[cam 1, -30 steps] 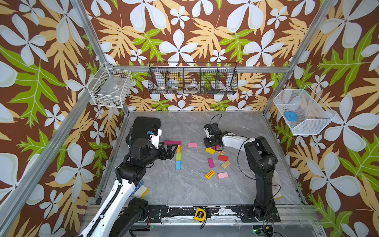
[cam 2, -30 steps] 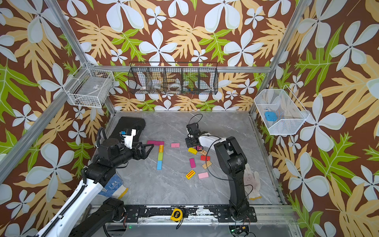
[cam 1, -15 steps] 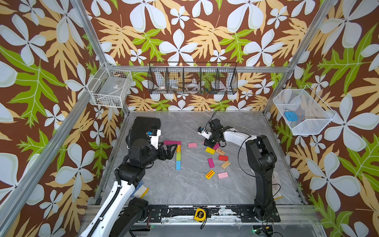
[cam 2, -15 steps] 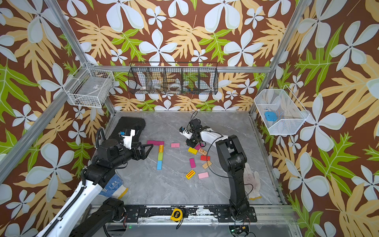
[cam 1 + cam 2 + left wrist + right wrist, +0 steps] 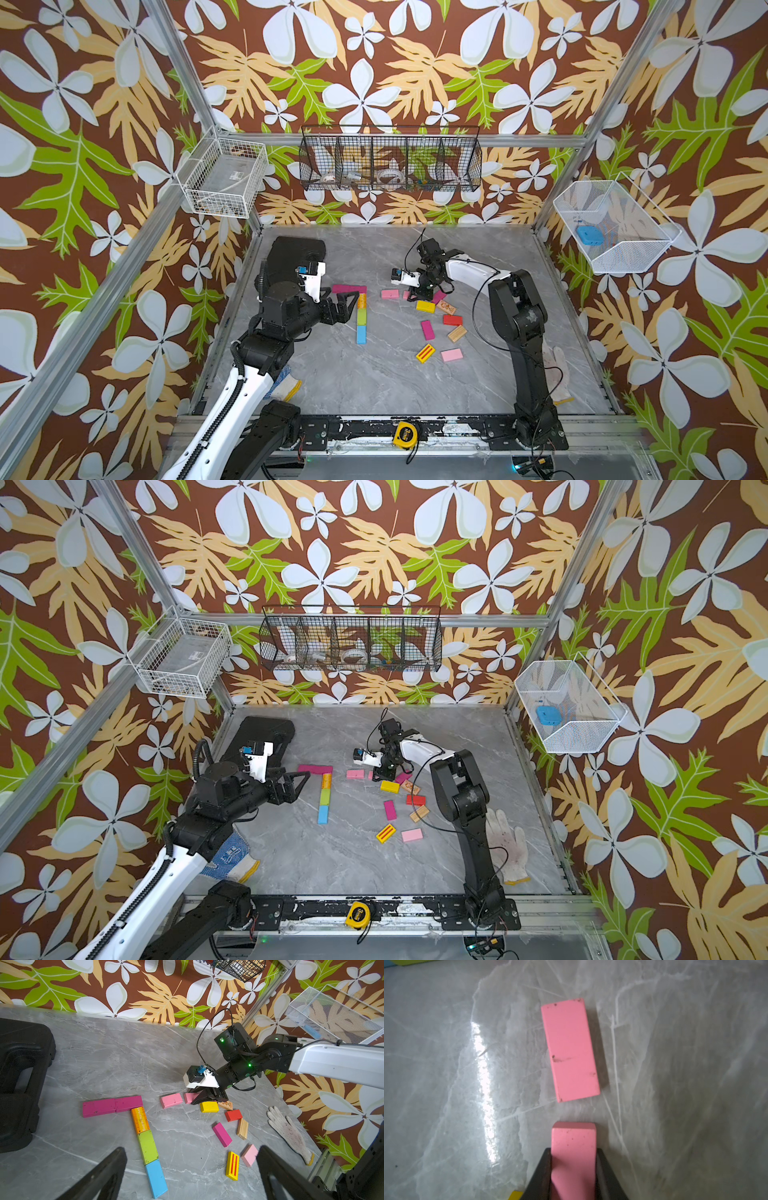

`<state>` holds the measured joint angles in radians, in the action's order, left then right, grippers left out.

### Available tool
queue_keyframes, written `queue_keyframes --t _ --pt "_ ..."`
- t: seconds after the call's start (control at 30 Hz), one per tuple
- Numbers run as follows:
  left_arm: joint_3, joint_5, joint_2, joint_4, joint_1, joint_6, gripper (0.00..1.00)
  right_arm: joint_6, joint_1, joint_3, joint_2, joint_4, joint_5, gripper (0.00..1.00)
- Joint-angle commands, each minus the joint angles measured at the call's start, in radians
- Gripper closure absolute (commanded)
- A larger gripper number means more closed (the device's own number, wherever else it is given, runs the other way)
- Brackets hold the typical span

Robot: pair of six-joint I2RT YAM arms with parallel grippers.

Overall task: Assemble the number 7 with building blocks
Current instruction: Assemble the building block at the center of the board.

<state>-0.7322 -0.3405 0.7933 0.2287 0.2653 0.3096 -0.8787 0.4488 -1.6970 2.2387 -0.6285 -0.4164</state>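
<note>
The held pink block (image 5: 574, 1140) sits between the fingers of the right hand (image 5: 574, 1153), its free end poking out past the fingertips. The hand is nearly closed, clamped on the block's two long sides. Whether the block is clear of the counter (image 5: 456, 1084) I cannot tell. Just ahead of it, apart by a small gap and roughly in line, a loose pink block (image 5: 570, 1049) lies flat, scuffed with a few dark specks.

The left hand (image 5: 349, 305) is spread wide and holds nothing. It hovers just beside the stem of the part-built 7, below the top bar.

The bar is two magenta blocks (image 5: 112, 1105) end to end. From its right end the stem runs down: orange block (image 5: 140, 1120) with printed lettering, green block (image 5: 148, 1147), blue block (image 5: 155, 1178), all touching.

Near the right hand lie a yellow block (image 5: 209, 1107) and a red block (image 5: 233, 1115). Farther off are a magenta block (image 5: 222, 1134), a wood block (image 5: 242, 1128), a striped yellow block (image 5: 232, 1165) and another pink block (image 5: 249, 1155).
</note>
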Motion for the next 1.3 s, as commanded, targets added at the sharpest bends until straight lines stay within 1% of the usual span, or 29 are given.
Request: queue_keyframes --t 0.0,0.27,0.57,0.93,1.27 --pt "-0.005 0.009 0.0 -0.005 -0.001 -0.014 0.0 -0.088 0.003 -0.032 0.027 -0.056 -0.017 0.84" --pt "-0.004 0.015 0.0 -0.002 -0.001 -0.017 0.0 -0.214 0.004 -0.126 0.103 -0.135 0.036 0.83" --pt "-0.01 0.024 0.004 -0.003 -0.001 -0.022 0.0 -0.27 0.003 -0.163 0.143 -0.152 0.062 0.82" --pt "-0.018 0.029 0.017 -0.005 -0.003 -0.024 0.0 -0.243 0.007 -0.201 0.154 -0.166 0.039 0.82" --pt "-0.017 0.026 0.011 -0.003 -0.003 -0.027 0.0 -0.153 0.016 -0.164 0.134 -0.139 0.061 0.81"
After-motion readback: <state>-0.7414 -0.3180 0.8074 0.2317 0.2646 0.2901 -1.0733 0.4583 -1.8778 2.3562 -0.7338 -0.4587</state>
